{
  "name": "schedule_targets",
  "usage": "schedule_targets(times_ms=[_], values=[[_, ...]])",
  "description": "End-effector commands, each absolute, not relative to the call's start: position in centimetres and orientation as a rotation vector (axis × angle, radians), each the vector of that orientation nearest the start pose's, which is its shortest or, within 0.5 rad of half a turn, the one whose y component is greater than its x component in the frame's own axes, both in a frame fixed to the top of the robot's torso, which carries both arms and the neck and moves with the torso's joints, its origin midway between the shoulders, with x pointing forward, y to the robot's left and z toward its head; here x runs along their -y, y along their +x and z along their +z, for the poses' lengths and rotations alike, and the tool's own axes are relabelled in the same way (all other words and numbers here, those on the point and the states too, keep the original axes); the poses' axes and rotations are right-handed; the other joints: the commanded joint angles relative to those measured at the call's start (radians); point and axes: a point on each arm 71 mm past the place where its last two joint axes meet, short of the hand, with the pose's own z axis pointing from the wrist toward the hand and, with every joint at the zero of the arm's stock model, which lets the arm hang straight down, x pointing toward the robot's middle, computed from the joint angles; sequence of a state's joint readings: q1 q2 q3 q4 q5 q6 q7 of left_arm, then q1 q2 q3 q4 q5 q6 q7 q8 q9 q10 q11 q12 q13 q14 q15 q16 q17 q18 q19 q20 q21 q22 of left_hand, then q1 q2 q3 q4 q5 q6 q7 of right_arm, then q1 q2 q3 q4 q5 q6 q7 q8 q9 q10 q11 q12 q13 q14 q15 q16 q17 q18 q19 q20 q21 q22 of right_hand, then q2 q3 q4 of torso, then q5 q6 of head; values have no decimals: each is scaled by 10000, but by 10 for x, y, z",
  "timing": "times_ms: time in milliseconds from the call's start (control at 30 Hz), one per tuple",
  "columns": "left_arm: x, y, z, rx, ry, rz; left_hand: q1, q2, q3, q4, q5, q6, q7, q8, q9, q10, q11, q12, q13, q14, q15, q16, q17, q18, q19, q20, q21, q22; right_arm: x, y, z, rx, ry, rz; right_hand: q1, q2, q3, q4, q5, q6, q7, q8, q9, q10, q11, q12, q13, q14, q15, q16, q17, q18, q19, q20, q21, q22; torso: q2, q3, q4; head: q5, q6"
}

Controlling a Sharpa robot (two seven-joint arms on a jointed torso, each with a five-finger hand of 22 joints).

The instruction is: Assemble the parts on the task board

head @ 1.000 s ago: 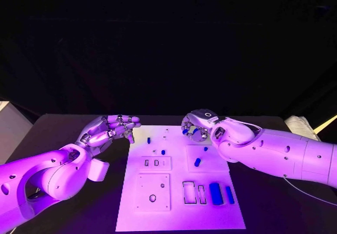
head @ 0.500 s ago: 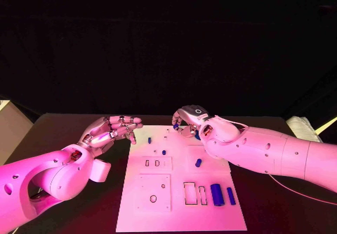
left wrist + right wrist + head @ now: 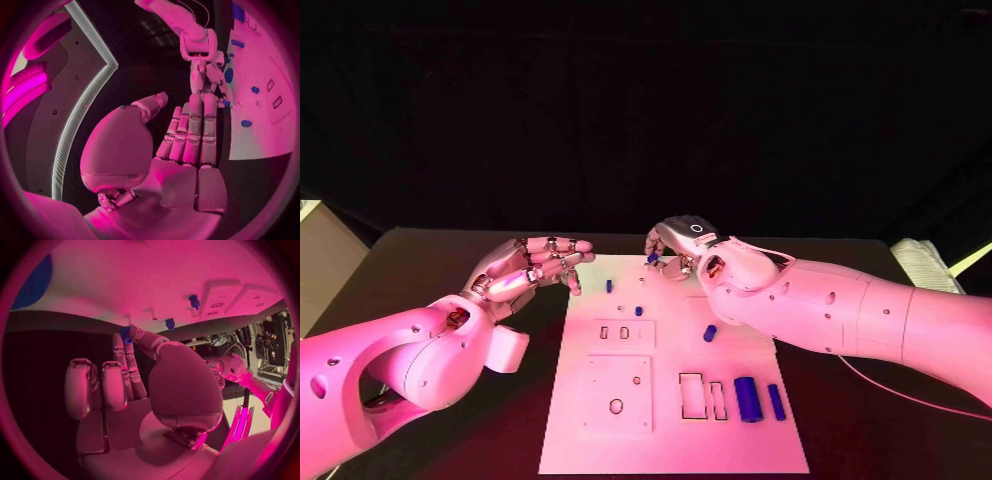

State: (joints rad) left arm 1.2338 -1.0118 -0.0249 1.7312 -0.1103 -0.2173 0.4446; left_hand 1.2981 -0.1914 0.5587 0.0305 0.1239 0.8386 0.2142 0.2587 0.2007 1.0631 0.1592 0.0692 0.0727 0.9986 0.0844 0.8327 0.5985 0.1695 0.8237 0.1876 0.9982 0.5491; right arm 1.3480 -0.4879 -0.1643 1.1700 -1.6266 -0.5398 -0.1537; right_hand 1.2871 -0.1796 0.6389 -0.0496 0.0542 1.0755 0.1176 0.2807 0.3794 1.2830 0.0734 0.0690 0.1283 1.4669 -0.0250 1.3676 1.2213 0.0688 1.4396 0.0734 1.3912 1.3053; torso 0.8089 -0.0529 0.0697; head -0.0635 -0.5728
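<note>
The white task board (image 3: 668,440) lies in the middle of the black table. My right hand (image 3: 681,243) hovers over the board's far edge and pinches a small blue part (image 3: 653,258) between thumb and fingertip; the right wrist view shows that part (image 3: 127,334) at the fingertips. My left hand (image 3: 535,264) hangs just off the board's far left corner, fingers nearly straight, holding nothing. Small blue parts (image 3: 609,286) (image 3: 639,311) (image 3: 710,333) stand on the board. Two longer blue parts (image 3: 746,398) (image 3: 776,402) lie near its right edge.
Recessed plates with slots (image 3: 625,335) (image 3: 689,395) sit on the board's near half. A pale box (image 3: 315,265) stands off the table's left edge and a pale object (image 3: 920,260) at its right edge. In the left wrist view the right hand (image 3: 203,60) hangs over the board (image 3: 275,135).
My right hand has moved left and toward the board's far edge, carrying the small blue part. The left hand has stayed in place.
</note>
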Motion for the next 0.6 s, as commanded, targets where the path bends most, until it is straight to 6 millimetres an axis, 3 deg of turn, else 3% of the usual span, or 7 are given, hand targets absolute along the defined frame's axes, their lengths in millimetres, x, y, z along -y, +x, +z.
schedule_targets(times_ms=[33, 133, 367, 600], values=[[-219, 450, -133, -14236, -8785, -17258, 64, 23, -16, -52, -66, -92, 113, -40, -10, -50, 10, -25, 12, -71, 33, 49, 11, 133, -74, -23, 36, 15, 115, 551, -148, -13433, -3338, 5080, 131, 197, 16, -48, 48, -32, 26, 17, 20, 265, -231, 13, 18, 441, -20, 55, 8, -141, 60, 29, 44, -8, 16, -10, 13, 16, -19], [-218, 450, -132, -14244, -8770, -17282, 64, 23, -16, -52, -66, -92, 113, -40, -10, -50, 10, -25, 12, -71, 33, 49, 11, 133, -74, -23, 36, 15, 115, 552, -149, -13487, -3341, 5064, 119, 195, 15, -45, 50, -49, 33, 10, 29, 253, -224, 3, 21, 440, -13, 59, 8, -139, 54, 34, 40, -13, 22, -16, 22, 27, -22], [-218, 451, -132, -14229, -8764, -17258, 61, 25, -25, -51, -70, -96, 123, -45, -9, -60, 17, -24, 13, -78, 38, 59, 13, 133, -86, -20, 54, 25, 112, 551, -152, -13608, -3356, 5086, 95, 195, 11, -33, 48, -63, 40, 5, 40, 245, -215, -6, 26, 439, -6, 61, 4, -139, 52, 41, 43, -8, 29, -5, -32, 116, -40], [-219, 452, -132, -14211, -8770, -17221, 61, 25, -25, -51, -70, -96, 123, -45, -9, -60, 17, -24, 13, -78, 38, 59, 13, 133, -86, -20, 54, 25, 111, 550, -154, -13710, -3395, 5095, 63, 188, 2, -18, 43, -81, 45, -1, 55, 237, -207, -14, 32, 434, 3, 57, -12, -133, 35, 50, 26, -32, 40, -10, 5, 129, -50]])
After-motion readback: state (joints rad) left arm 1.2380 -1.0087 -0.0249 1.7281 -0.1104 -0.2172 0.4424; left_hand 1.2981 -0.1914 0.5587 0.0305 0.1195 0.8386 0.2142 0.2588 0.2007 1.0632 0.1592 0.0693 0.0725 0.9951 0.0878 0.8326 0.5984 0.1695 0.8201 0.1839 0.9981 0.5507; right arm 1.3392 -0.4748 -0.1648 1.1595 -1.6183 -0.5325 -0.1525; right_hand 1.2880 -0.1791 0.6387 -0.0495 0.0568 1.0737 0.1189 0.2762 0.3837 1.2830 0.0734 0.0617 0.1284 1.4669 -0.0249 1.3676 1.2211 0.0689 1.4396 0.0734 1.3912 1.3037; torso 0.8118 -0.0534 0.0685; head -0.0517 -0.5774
